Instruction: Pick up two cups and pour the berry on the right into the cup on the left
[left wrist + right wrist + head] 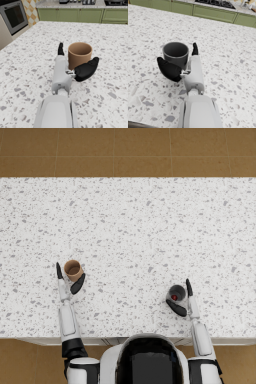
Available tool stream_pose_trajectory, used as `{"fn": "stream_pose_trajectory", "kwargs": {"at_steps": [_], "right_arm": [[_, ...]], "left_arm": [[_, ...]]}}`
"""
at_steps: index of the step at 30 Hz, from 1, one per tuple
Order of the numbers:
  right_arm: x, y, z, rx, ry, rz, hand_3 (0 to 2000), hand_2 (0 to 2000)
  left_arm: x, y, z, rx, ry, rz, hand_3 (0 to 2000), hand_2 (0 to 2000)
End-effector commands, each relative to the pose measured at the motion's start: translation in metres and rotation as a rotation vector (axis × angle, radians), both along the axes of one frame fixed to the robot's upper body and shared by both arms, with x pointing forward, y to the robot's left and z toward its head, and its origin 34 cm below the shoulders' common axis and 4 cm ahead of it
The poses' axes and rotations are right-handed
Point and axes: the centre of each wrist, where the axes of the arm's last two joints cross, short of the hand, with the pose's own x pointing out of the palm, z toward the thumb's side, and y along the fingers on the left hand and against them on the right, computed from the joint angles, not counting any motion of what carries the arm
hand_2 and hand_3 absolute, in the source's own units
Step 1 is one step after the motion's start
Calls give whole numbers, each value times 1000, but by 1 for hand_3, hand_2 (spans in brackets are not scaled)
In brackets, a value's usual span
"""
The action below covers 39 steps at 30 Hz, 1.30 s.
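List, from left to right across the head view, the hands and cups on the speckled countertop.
Left hand → brown paper-like cup → dark grey cup holding a red berry → right hand.

My arms are white and my left hand (70, 280) and right hand (182, 300) are black. The left cup (73, 270) is tan brown; the right cup (176, 293) is dark grey with a red berry (174, 297) inside. The countertop (150, 228) is white speckled with grey. The floor (125, 150) is brown tile, the cabinets (75, 15) olive green.
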Motion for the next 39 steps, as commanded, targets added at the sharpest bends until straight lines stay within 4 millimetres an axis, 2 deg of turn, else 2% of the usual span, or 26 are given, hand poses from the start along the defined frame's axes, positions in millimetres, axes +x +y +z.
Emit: {"fn": "stream_pose_trajectory", "kwargs": {"at_steps": [1,14,20,21,22,25,26,27,29,32,35,36,39], "right_arm": [[3,2,0,6,-3,2,0,0],[7,7,-11,32,31,-3,0,0],[12,9,-10,48,22,-8,0,0],[12,9,-10,50,21,-9,0,0],[12,9,-10,51,21,-11,0,0],[13,11,-9,59,16,-11,0,0],[12,10,-8,59,13,-16,327,1361],[13,11,-8,67,20,38,653,2000],[13,13,-5,82,22,151,1280,2000],[16,16,0,93,-1,177,1280,2000],[24,21,8,108,-46,184,1280,2000],[27,22,27,110,-122,155,1280,2000],[38,27,38,124,-173,112,1280,2000]], "left_arm": [[9,7,-8,-20,35,26,0,0],[27,0,-15,-48,70,12,0,0],[30,0,-27,-61,118,9,0,0],[34,0,-12,-51,59,2,0,0],[30,1,-29,-63,125,9,0,0],[28,-2,-32,-53,135,-9,0,0],[28,-3,-30,-47,127,-15,327,1361],[28,-3,-29,-40,125,-17,653,2000],[28,-3,-30,-25,133,-29,1280,2000],[25,-10,-13,16,69,-73,1280,2000],[21,-29,20,50,-59,-159,1280,2000],[19,-36,30,59,-98,-181,1280,2000],[11,-60,56,81,-203,-265,1280,2000]]}}
